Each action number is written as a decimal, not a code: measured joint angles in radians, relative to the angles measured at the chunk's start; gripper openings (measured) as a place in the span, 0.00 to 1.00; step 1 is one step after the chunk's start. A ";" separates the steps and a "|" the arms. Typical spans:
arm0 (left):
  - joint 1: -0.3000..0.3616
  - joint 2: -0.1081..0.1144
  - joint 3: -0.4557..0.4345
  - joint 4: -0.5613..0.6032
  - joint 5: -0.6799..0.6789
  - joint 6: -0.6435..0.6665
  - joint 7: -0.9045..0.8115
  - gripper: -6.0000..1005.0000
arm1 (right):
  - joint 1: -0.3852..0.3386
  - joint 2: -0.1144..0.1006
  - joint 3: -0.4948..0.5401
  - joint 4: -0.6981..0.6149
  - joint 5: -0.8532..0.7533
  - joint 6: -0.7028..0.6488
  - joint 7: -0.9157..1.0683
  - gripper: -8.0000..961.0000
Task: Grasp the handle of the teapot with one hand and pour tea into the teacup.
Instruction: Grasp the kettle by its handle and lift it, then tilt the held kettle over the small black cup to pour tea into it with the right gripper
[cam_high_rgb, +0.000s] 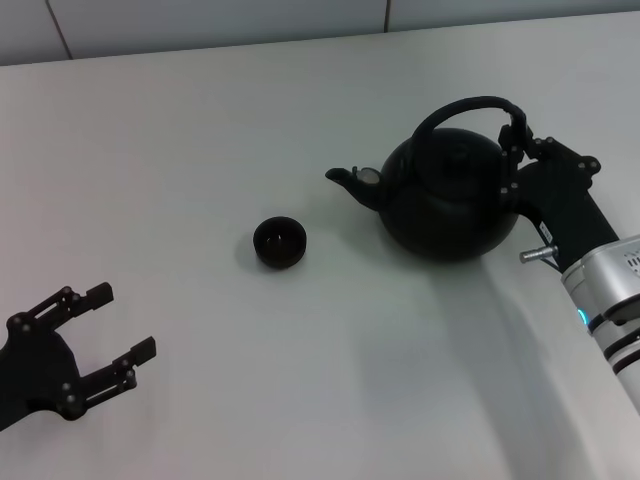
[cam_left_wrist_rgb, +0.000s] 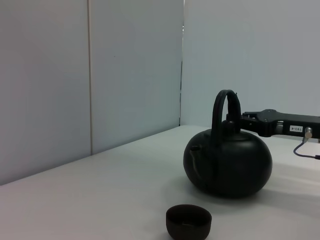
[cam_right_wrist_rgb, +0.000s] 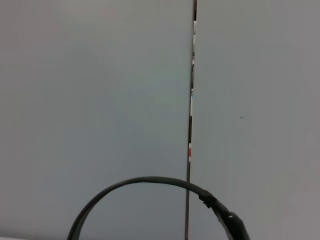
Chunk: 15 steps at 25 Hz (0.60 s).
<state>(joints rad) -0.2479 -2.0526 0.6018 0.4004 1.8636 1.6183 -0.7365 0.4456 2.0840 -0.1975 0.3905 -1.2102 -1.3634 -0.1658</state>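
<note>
The black teapot (cam_high_rgb: 450, 200) stands on the white table, right of centre, its short spout (cam_high_rgb: 348, 181) pointing at the teacup. Its arched handle (cam_high_rgb: 465, 106) rises over the lid. My right gripper (cam_high_rgb: 514, 155) is at the right end of that handle, up against it. In the left wrist view the same gripper (cam_left_wrist_rgb: 232, 120) reaches in level to the handle (cam_left_wrist_rgb: 223, 107) over the teapot (cam_left_wrist_rgb: 227, 162). The right wrist view shows only the handle's arch (cam_right_wrist_rgb: 150, 182). The small black teacup (cam_high_rgb: 279, 242) (cam_left_wrist_rgb: 188, 221) stands alone, left of the spout. My left gripper (cam_high_rgb: 122, 322) is open and low, far from both.
The table (cam_high_rgb: 300, 380) is white, with its far edge against a pale panelled wall (cam_high_rgb: 200, 25). My right arm's silver forearm (cam_high_rgb: 605, 290) crosses the lower right corner.
</note>
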 joint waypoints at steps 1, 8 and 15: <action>0.000 0.000 0.000 0.000 0.000 0.000 0.000 0.80 | 0.000 0.000 0.000 -0.003 0.000 0.000 0.006 0.09; -0.003 -0.004 -0.005 0.000 -0.001 -0.002 0.000 0.80 | 0.020 0.000 0.011 -0.071 0.000 -0.006 0.125 0.09; -0.007 -0.006 -0.010 0.000 -0.002 -0.002 0.000 0.80 | 0.087 -0.004 0.005 -0.217 -0.078 0.087 0.311 0.09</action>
<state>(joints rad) -0.2553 -2.0584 0.5920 0.4002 1.8620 1.6165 -0.7362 0.5331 2.0800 -0.1929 0.1732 -1.2880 -1.2760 0.1453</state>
